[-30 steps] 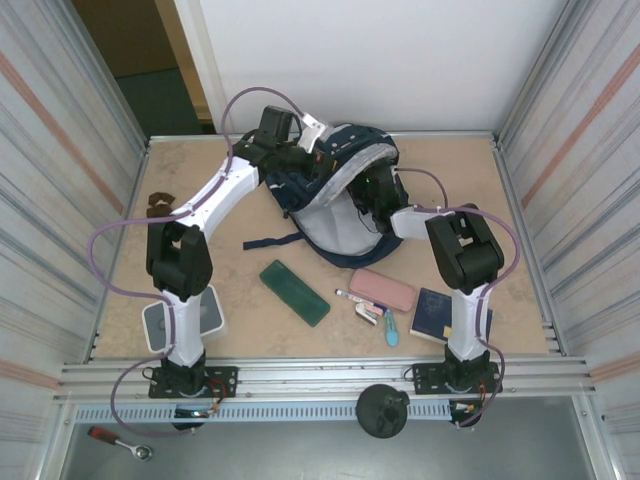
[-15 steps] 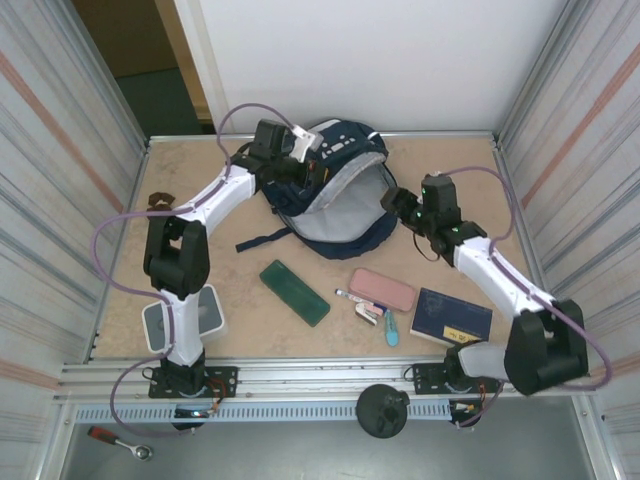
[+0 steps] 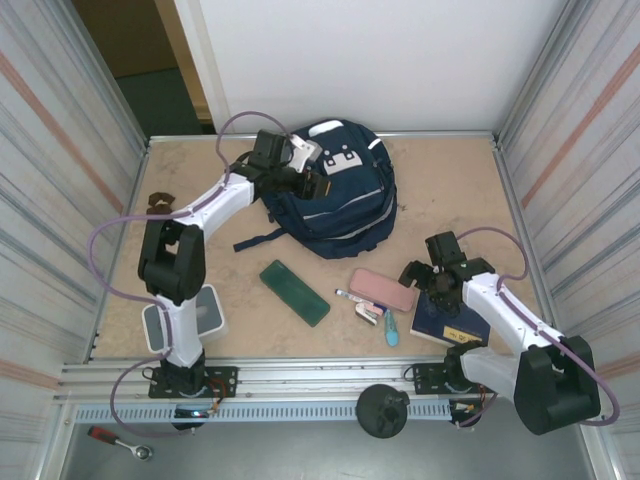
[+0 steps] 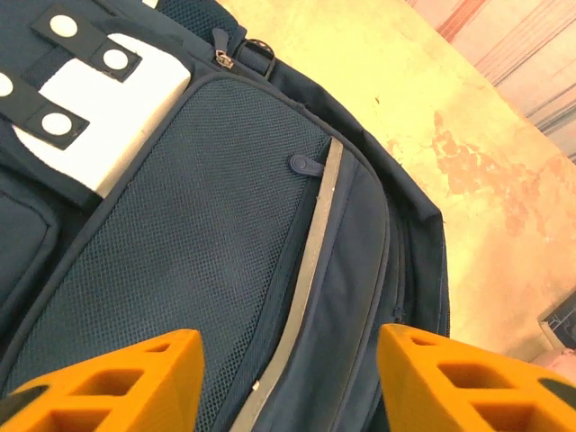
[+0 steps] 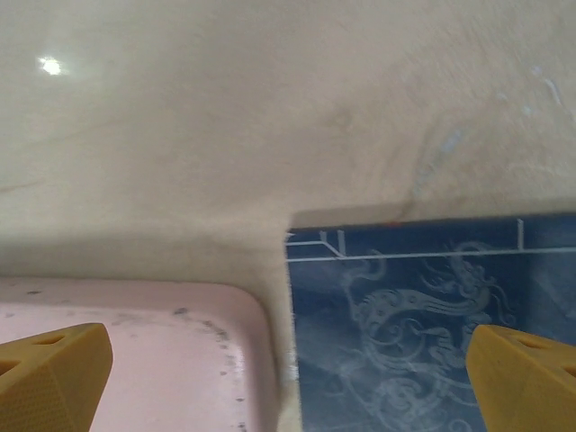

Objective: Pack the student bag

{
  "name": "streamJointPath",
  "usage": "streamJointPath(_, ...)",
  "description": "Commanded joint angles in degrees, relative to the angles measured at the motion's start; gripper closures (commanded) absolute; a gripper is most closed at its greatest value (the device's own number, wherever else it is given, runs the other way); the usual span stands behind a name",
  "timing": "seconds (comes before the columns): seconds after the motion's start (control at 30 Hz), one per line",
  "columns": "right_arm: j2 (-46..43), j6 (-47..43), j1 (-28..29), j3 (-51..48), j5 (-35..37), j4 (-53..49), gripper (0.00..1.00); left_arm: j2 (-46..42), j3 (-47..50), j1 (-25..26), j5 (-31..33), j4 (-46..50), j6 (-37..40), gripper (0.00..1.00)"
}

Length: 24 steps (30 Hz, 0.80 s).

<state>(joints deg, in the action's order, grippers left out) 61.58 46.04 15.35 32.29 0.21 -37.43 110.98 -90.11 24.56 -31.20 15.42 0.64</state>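
**Ana:** Two grippers. How do the fingers (image 4: 108,378) stand?

**Ben:** Both pairs are spread, holding nothing. The left gripper (image 4: 288,378) hangs over the bag's (image 3: 335,200) mesh pocket (image 4: 180,234). The right gripper (image 5: 288,369) hangs over the table (image 3: 480,200), where pouch (image 3: 382,290) meets booklet (image 3: 445,320).

**Ana:** And the bag?

**Ben:** It lies at the back, front up. A green case (image 3: 294,292), the pouch and the booklet lie before it.

**Ana:** Any writing?

**Ben:** The booklet has a pale line drawing. Its label is too small to read.

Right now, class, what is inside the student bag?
Nothing inside can be seen. The student bag lies with its navy front panel facing up, covering the interior, so any contents are hidden.
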Motion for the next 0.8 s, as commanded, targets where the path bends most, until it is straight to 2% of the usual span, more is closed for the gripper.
streamJointPath(0.0,-2.1,4.1,-0.3,-2.0,1.9,-0.9,0.01,-5.4,3.4,1.7,2.6,-1.6,-1.5,0.43)
streamJointPath(0.1,-2.1,5.4,-1.2,-4.0,2.5,1.9,0.01,-8.3,8.2,2.7,3.8,-4.9,-4.1,0.40)
streamJointPath(0.33,3.7,-0.5,-10.6,-3.7,-4.8,13.7,0.01,-13.2,13.4,4.4,4.6,-6.8,-6.1,0.38)
streamJointPath(0.6,21.9,-13.7,-14.5,8.6,-7.9,18.4,0.02,-17.6,19.1,4.7,7.1,-7.1,-8.1,0.38)
streamJointPath(0.77,33.9,-20.0,-14.0,20.2,-18.7,19.1,0.09,-19.4,21.4,4.8,7.2,-7.2,-9.5,0.38)
